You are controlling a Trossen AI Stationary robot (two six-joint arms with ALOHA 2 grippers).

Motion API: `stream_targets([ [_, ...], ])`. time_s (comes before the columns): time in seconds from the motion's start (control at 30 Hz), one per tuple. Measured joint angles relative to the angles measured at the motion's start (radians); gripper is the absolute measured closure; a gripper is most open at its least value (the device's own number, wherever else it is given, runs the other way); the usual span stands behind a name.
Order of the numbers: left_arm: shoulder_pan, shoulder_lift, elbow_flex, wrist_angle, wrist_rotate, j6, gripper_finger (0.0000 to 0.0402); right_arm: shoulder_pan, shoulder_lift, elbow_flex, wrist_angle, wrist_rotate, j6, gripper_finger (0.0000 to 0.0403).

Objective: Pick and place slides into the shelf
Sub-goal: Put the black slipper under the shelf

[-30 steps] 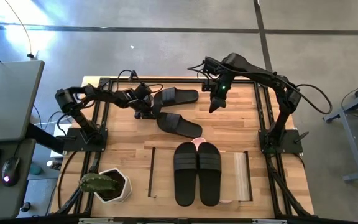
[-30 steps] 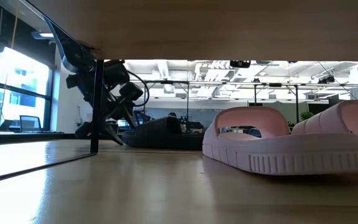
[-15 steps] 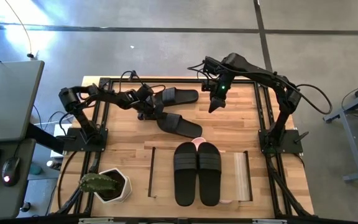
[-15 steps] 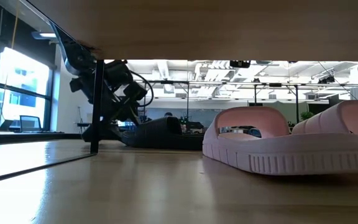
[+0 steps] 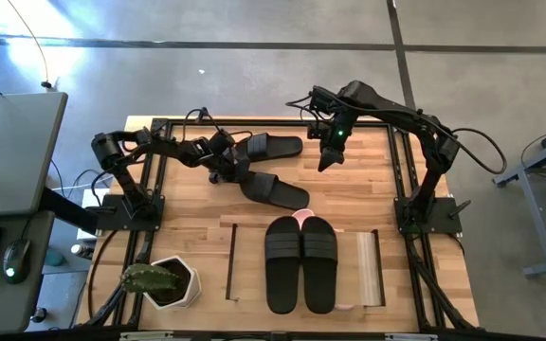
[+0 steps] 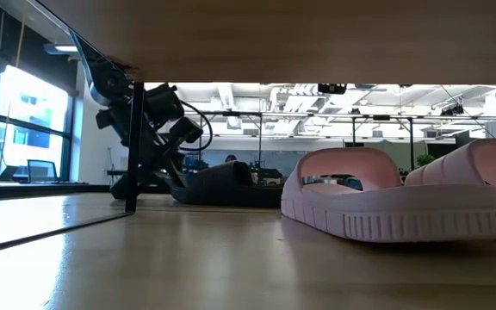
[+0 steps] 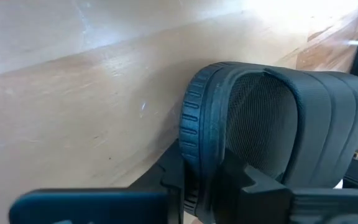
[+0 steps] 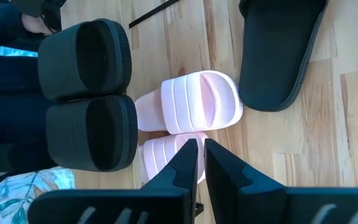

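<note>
Behind the shelf [image 5: 373, 270], the left gripper [image 5: 238, 170] has its fingers clamped on the edge of a black slide [image 5: 275, 189] lying on the table [image 5: 349, 189]. A second loose black slide [image 5: 275, 147] lies farther back. A black pair [image 5: 300, 261] rests atop the shelf, a pink pair [image 6: 394, 202] beneath. The right gripper [image 5: 327, 163] hangs closed and empty above the table behind the shelf

The left arm reaches low across the counter toward its middle, elbow bent, its claw [image 5: 238, 170] closed down on a black slide [image 5: 275, 189]. The right arm arches high from its base, wrist tipped downward, and its claw [image 5: 326, 163] hangs with fingers nearly touching, holding nothing.
</note>
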Motion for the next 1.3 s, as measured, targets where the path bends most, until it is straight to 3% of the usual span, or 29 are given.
stream_targets([
  [0.53, 0.000, -0.251, -0.001, 0.056, 0.001, -0.035, 0.0372, -0.002, 0.000, 0.005, -0.007, 0.005, -0.023, 0.0382],
  [0.77, 0.001, -0.399, 0.059, 0.029, -0.001, -0.035, 0.0372, -0.013, -0.015, 0.070, -0.023, 0.005, -0.027, 0.0382],
  [0.87, 0.012, -0.451, 0.135, -0.109, -0.008, 0.008, 0.0372, -0.024, -0.045, 0.100, -0.029, 0.004, -0.027, 0.0382],
  [1.03, 0.030, -0.467, 0.356, -0.522, -0.064, 0.214, 0.0372, -0.046, -0.119, 0.136, -0.016, 0.002, -0.027, 0.0382],
  [1.3, 0.033, -0.327, 0.829, -1.153, -0.193, 0.528, 0.0372, -0.072, -0.199, 0.137, 0.012, 0.002, -0.008, 0.0382],
])
